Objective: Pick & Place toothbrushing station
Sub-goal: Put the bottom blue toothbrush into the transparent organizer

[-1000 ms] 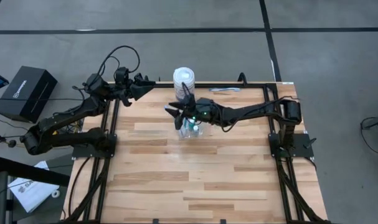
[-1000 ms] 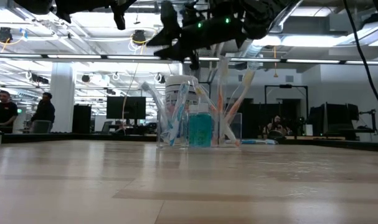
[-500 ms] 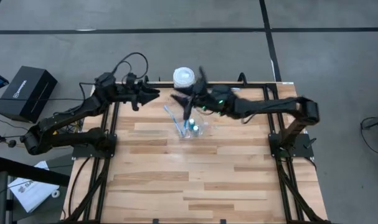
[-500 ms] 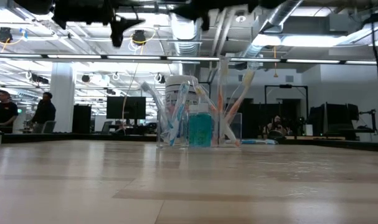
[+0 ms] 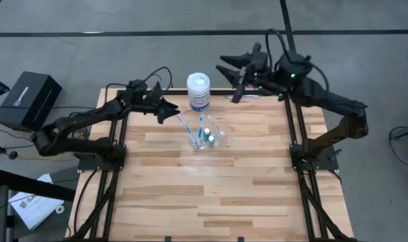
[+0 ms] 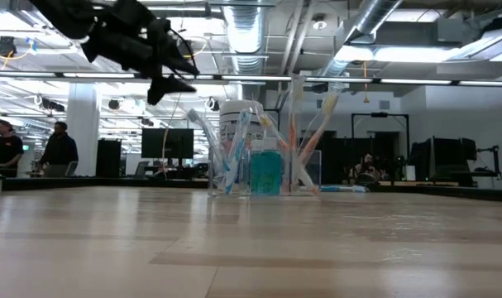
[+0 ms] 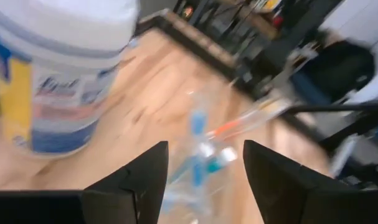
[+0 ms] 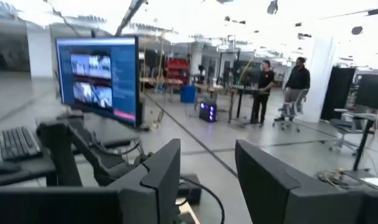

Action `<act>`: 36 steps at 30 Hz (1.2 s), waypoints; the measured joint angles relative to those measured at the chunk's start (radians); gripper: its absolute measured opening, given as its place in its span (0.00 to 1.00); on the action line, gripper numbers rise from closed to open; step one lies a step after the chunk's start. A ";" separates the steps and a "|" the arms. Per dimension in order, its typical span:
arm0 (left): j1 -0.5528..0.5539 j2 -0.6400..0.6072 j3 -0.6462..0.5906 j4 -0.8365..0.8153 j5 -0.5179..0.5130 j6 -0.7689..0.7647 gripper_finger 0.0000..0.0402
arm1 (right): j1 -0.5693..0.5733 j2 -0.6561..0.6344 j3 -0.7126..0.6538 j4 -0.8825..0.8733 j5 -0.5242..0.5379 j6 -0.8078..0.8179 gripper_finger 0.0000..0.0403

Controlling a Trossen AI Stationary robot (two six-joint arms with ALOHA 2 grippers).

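Showed a wooden table (image 5: 190,195) from above, with 2 dark robot arms reaching in over its far corners. Placed the see-through plastic holder (image 5: 207,140) upright on the table, midway between the left and right edges and closer to the far edge. Held several thin blue-and-white toothbrushes (image 5: 187,126), leaning out of its top at angles. Set a larger white jar with a blue label (image 5: 198,89) right at the far edge, behind the holder and apart from it.

Hovered above the table near the far-left corner: left gripper (image 5: 171,111), just beside the jar, aimed at the holder, fingers spread with nothing between them. Hung raised over the far edge toward the right corner: right gripper (image 5: 230,77), well apart from the holder, fingers parted and also empty.

Judged fairly far along: holder standing, brushes loaded, neither gripper carrying anything. Could make out the 2 tiny white-capped teal cylinders. Left possibly 1 thin pale item (image 5: 244,97) lying at the far edge, too small to identify.
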 joint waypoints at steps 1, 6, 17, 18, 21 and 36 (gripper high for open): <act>0.000 0.020 0.000 -0.011 -0.018 0.024 0.51 | 0.000 0.001 0.023 -0.042 0.000 -0.005 0.36; 0.021 0.080 0.000 -0.014 -0.062 0.148 0.53 | 0.001 0.005 0.099 -0.163 -0.017 -0.016 0.37; 0.052 0.091 0.000 -0.124 0.040 0.237 0.52 | -0.018 0.008 0.102 -0.226 -0.100 -0.016 0.36; 0.048 0.091 0.000 -0.128 0.050 0.238 0.52 | -0.021 0.008 0.102 -0.226 -0.106 -0.016 0.36; 0.043 0.085 0.000 -0.125 0.090 0.227 0.52 | -0.030 0.008 0.102 -0.226 -0.115 -0.015 0.36; 0.037 0.125 0.000 -0.131 0.130 0.224 0.41 | -0.027 0.013 0.102 -0.226 -0.132 0.011 0.34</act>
